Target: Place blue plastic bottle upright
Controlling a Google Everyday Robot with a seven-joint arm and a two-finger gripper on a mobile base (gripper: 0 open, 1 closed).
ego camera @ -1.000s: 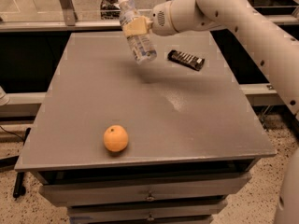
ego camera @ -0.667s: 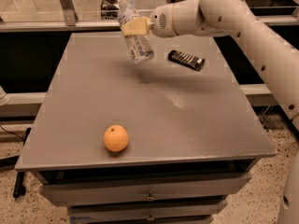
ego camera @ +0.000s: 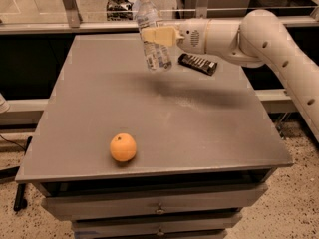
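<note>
Bottle (ego camera: 158, 59) was in the air, clamped in the gripper (ego camera: 152, 36) around its mid-body, w/ white cap up and base down. It leaned a bit, cap further left in view than the base, so near upright but not fully. It wasn't touching the table (ego camera: 209, 128); the base hung above the far part of the top. Label showed mostly below the fingers (ego camera: 162, 36), clear part above them. Gripper was over the table's far side, approx centre, reaching in from the right of view on the white arm (ego camera: 259, 31). Dark flat packet (ego camera: 198, 63) lay on the table just right of and below the gripper, apart from the bottle. Orange (ego camera: 123, 147) sat on the table well below-left of the gripper, toward the near edge, well apart from the bottle. Drawers (ego camera: 159, 209) were under the table front.
</note>
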